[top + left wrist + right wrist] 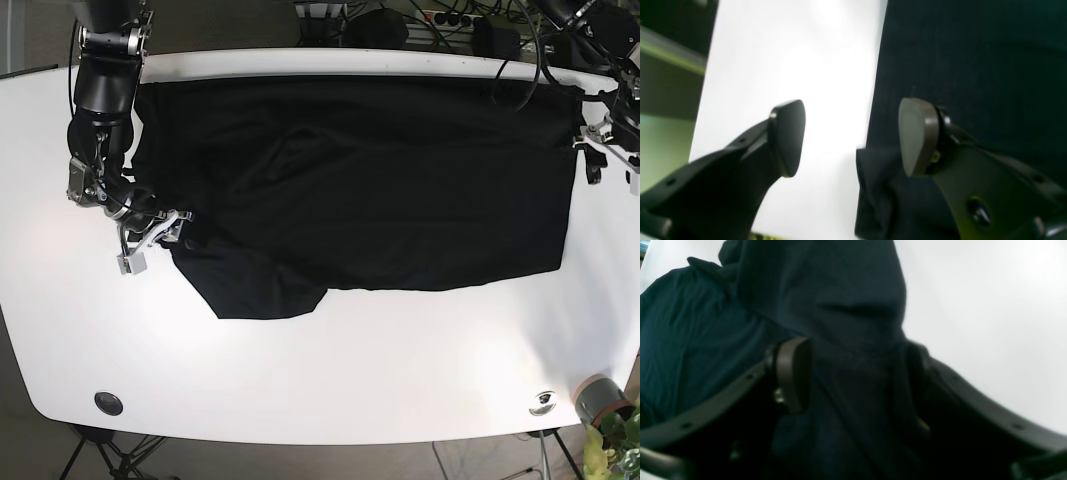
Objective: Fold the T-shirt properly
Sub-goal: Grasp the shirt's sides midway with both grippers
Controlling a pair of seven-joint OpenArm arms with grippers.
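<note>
T-shirt (380,180) lies spread nearly flat across the far half of the white counter (330,370), dark fabric, one sleeve flopped toward the near edge at the base view's left. No fold done yet as far as I can see; all folds left.

Right tool (857,373): cloth bunched between the pads, at the sleeve side. Looks to be still closing on the T-shirt, but the right wrist view is dark and one pad is buried in fabric, so not certain.

Left tool (853,136): spread wide, nothing held, straddling the hem edge with one pad over bare counter and one over fabric. Corner crumpled just below it.

Judgement: early stage, grasp setup only.
</note>
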